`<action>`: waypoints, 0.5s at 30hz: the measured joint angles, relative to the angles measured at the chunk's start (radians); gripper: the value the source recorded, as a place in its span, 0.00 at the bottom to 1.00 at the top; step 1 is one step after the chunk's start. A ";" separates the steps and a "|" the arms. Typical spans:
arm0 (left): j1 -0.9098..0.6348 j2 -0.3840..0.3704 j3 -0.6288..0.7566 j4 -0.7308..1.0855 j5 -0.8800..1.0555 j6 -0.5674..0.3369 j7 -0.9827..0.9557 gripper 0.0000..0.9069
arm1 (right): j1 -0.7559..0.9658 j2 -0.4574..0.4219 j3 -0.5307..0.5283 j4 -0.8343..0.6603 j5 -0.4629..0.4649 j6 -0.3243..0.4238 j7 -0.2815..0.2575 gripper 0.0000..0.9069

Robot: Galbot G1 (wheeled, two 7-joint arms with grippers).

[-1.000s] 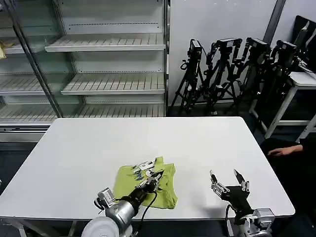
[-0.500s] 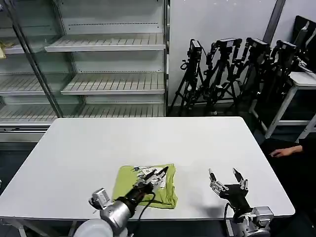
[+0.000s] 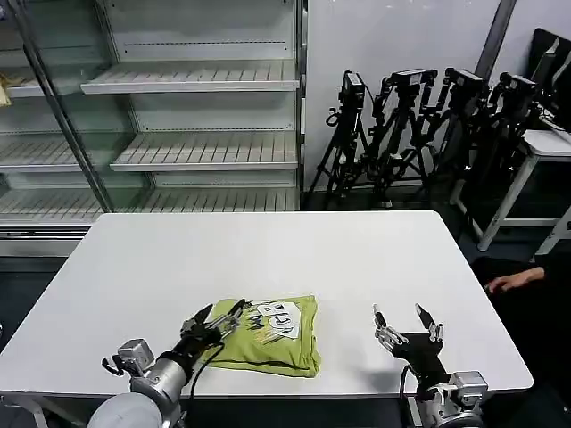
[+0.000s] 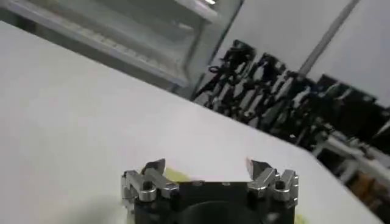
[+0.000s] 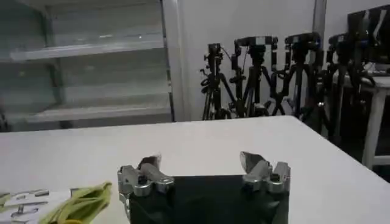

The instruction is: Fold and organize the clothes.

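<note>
The clothes, a lime yellow-green T-shirt [image 3: 277, 343], lie folded into a rough square near the table's front edge, with a white-and-dark print facing up. My left gripper [image 3: 214, 316] is open at the shirt's left edge, holding nothing. In the left wrist view the left gripper [image 4: 206, 165] has its jaws wide apart, and a sliver of the shirt [image 4: 177, 176] shows by one finger. To the right of the shirt, my right gripper [image 3: 403, 316] stands open over bare table. The right wrist view has the right gripper [image 5: 200, 160] open, with the shirt [image 5: 85, 201] off to its side.
The white table [image 3: 268, 259] has bare room behind and to both sides of the shirt. Empty metal shelves [image 3: 178, 107] stand behind it, and camera tripods [image 3: 428, 125] at the back right. A person's hand [image 3: 513, 282] rests beyond the table's right edge.
My left gripper has drawn back to the left, off the garment. The lifted flap now lies flat, print up. The right gripper barely moved.
</note>
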 measured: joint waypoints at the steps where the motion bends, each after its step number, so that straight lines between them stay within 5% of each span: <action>1: 0.000 0.001 -0.004 0.010 0.001 0.004 0.000 1.00 | -0.001 -0.001 0.001 0.001 0.000 0.000 0.000 1.00; 15: -0.021 -0.035 -0.022 0.113 -0.098 0.051 0.003 1.00 | -0.019 -0.003 0.024 0.018 0.001 -0.001 0.000 1.00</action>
